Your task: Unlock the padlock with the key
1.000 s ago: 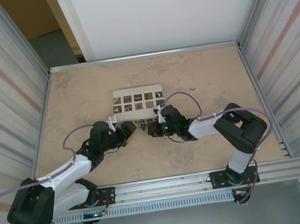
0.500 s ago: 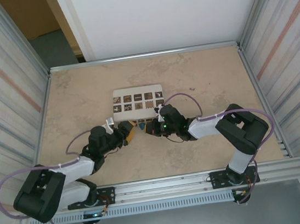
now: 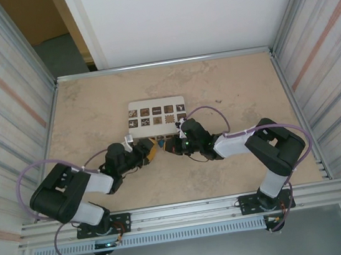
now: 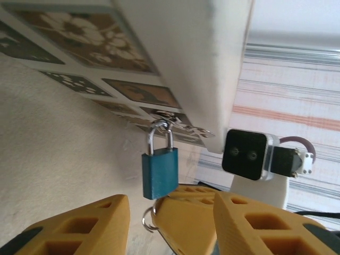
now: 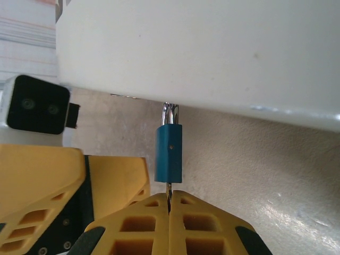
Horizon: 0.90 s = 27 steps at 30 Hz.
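Note:
The small teal padlock [image 4: 159, 172] hangs by its silver shackle [image 4: 160, 137] from a hasp on the near side of the white box [image 4: 180, 53]. My right gripper [image 5: 169, 195] is shut on the key [image 5: 169, 190], whose blade runs up into the bottom of the padlock [image 5: 168, 154]. A key ring [image 4: 147, 220] shows beside the right fingers [image 4: 196, 215]. My left gripper [image 4: 171, 204] is open just below the padlock, its yellow fingers [image 4: 79, 228] standing on either side of the right fingertips. From above, both grippers meet at the padlock [image 3: 161, 145].
The white box [image 3: 157, 118] with brown patterned squares lies flat mid-table, just behind the two grippers. Striped wall coverings in metal frames close in the left and right sides. Bare table [image 3: 234, 87] lies on all sides of the box.
The left arm's elbow has folded back toward its base while its gripper stayed at the padlock, and its jaws have narrowed. The right gripper and the key have shifted and turned slightly.

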Tool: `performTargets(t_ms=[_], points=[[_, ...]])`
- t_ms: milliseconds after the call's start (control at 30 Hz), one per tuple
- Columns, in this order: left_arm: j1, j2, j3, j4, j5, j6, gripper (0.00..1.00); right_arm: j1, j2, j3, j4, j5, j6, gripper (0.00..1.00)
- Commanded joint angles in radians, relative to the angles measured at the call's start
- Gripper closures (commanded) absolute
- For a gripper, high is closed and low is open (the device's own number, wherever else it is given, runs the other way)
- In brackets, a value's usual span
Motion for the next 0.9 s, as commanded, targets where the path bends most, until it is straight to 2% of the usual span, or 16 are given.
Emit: performTargets(t_ms=[0,233,600,867], points=[[0.006,0.043,0.022,0.094,0.021,-0.016,0.56,-0.008,-0.012,0.016,-0.033,-0.017,0.057,1.0],[0.004,0.141,0.046,0.173,0.036,-0.03,0.61,-0.008,-0.003,0.018,-0.022,-0.026,0.063,1.0],[-0.03,0.327,0.092,0.385,0.028,-0.103,0.68,-0.015,-0.007,0.016,-0.022,-0.027,0.069,1.0],[-0.04,0.359,0.109,0.387,-0.001,-0.106,0.72,-0.019,-0.009,0.012,-0.01,-0.033,0.078,1.0]])
